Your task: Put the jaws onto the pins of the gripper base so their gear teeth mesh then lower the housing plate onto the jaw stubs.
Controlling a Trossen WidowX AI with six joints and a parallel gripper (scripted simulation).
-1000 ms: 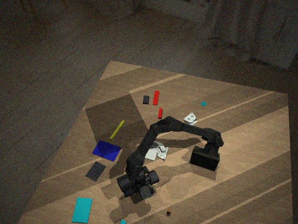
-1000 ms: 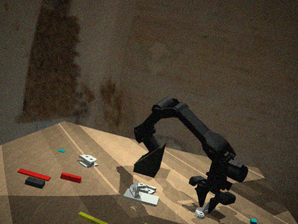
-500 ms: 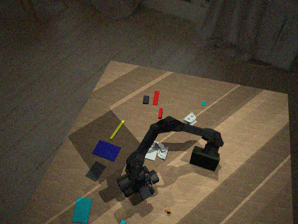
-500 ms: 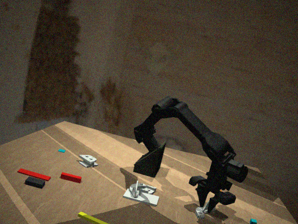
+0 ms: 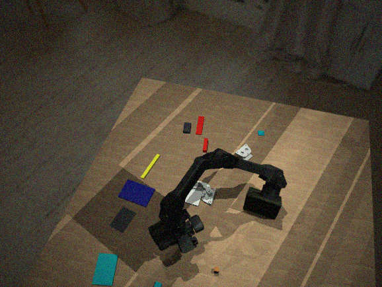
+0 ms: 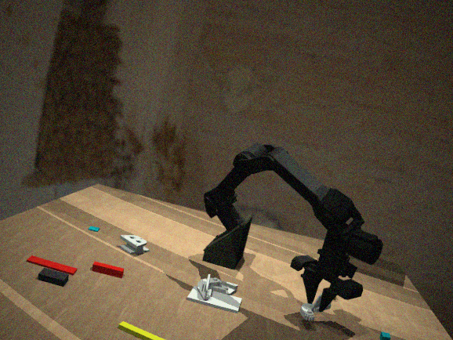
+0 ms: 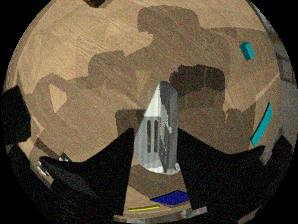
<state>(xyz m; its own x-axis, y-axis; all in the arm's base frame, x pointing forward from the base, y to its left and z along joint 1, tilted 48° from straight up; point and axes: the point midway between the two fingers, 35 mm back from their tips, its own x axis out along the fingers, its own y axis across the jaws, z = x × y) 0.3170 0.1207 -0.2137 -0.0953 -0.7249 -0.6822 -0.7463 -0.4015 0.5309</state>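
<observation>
My gripper (image 6: 317, 305) (image 7: 153, 132) points down near the table and is shut on a pale grey jaw (image 6: 307, 312) (image 7: 171, 112). The jaw's toothed end shows below the fingers in the exterior view. The white gripper base (image 5: 192, 200) (image 6: 230, 305) lies flat, to the left of my fingers in the exterior view, apart from them. A grey jaw (image 6: 230, 288) is on the base; the arm partly hides the base in the top view, and I cannot tell how that jaw sits on its pin. The white housing plate (image 5: 244, 151) (image 6: 135, 240), with two holes, lies farther off, slightly raised.
Two red bars (image 5: 199, 125) (image 5: 205, 145) and a dark block (image 5: 187, 127) lie beyond the base. A yellow bar (image 5: 150, 166), blue slab (image 5: 137, 193), dark slab (image 5: 123, 219) and teal slab (image 5: 105, 269) lie along one side. A small orange cube (image 5: 216, 270) is near the arm.
</observation>
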